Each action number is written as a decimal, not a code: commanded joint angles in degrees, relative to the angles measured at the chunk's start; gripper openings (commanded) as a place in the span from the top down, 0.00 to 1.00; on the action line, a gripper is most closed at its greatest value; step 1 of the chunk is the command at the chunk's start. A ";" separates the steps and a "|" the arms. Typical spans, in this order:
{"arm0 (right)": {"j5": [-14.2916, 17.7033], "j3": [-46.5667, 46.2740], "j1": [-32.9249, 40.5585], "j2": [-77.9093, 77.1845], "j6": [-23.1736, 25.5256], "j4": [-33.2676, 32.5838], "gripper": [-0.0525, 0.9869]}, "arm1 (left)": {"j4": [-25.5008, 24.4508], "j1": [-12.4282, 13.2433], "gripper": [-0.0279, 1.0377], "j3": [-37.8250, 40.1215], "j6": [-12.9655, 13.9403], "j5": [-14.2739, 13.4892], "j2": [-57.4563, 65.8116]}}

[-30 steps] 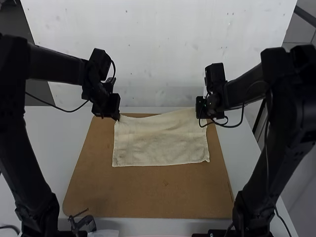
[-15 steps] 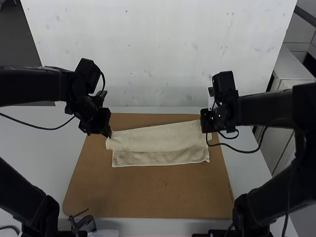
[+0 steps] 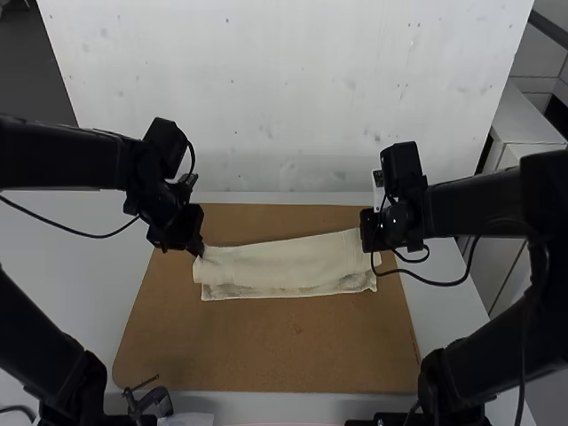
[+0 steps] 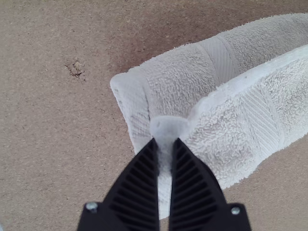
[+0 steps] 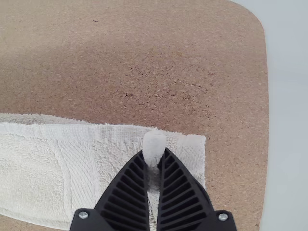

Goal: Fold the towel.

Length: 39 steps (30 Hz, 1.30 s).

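Note:
The cream towel (image 3: 284, 264) lies folded over on itself, its upper layer covering most of the lower one, whose front strip shows. My left gripper (image 3: 199, 252) is at the towel's left end, and my right gripper (image 3: 367, 248) at its right end. In the left wrist view my left gripper (image 4: 166, 142) is shut on a pinched corner of the towel (image 4: 226, 130). In the right wrist view my right gripper (image 5: 154, 153) pinches the edge of the towel (image 5: 110, 149) close to its other corner.
A brown board (image 3: 266, 346) lies beneath the towel on a white table (image 3: 80, 266). A small dark clamp (image 3: 151, 401) sits at the board's near left corner. An upright white panel (image 3: 284, 98) stands behind the table.
Both grippers have come down and toward the near side with the towel's far edge, laying it over the near part. The left one first went outward, then slightly back in.

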 commanded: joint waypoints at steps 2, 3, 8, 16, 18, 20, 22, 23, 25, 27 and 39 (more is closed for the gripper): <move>0.09 -0.18 -1.13 3.85 -0.33 2.62 0.93 | 1.51 0.68 0.95 0.19 -0.71 -0.75 5.14; 0.09 0.00 -1.22 4.73 -0.33 2.97 0.93 | 2.04 0.68 0.95 0.28 -0.63 -0.75 5.84; 0.27 0.44 -1.22 8.33 0.11 4.82 0.93 | 2.74 0.85 0.95 0.89 -0.54 -2.07 7.60; 1.85 0.96 -1.57 11.41 0.63 7.02 0.93 | 6.08 1.03 0.95 1.68 -0.54 -5.32 9.36; 2.29 1.31 -1.83 11.93 0.63 6.84 0.93 | 6.70 1.12 0.95 2.12 -0.63 -5.23 9.98; 2.29 1.49 -2.18 12.20 0.72 7.19 0.93 | 7.40 1.12 0.95 2.39 -0.63 -5.58 11.12; 2.29 1.58 -2.18 12.64 0.72 7.45 0.93 | 7.40 1.03 0.95 2.83 -0.63 -6.02 12.44; 2.29 1.58 -2.18 12.81 0.72 7.37 0.93 | 7.40 1.03 0.95 3.00 -0.63 -6.02 12.70; 2.29 1.58 -2.18 13.25 0.81 7.54 0.93 | 7.49 0.94 0.95 3.00 -0.63 -6.37 12.79; 2.37 1.49 -2.18 13.69 0.99 8.07 0.93 | 7.49 0.94 0.95 3.35 -0.80 -6.81 12.79; -2.37 1.05 -4.82 10.18 4.41 7.81 0.31 | 7.31 2.08 0.06 4.67 1.40 -6.37 9.18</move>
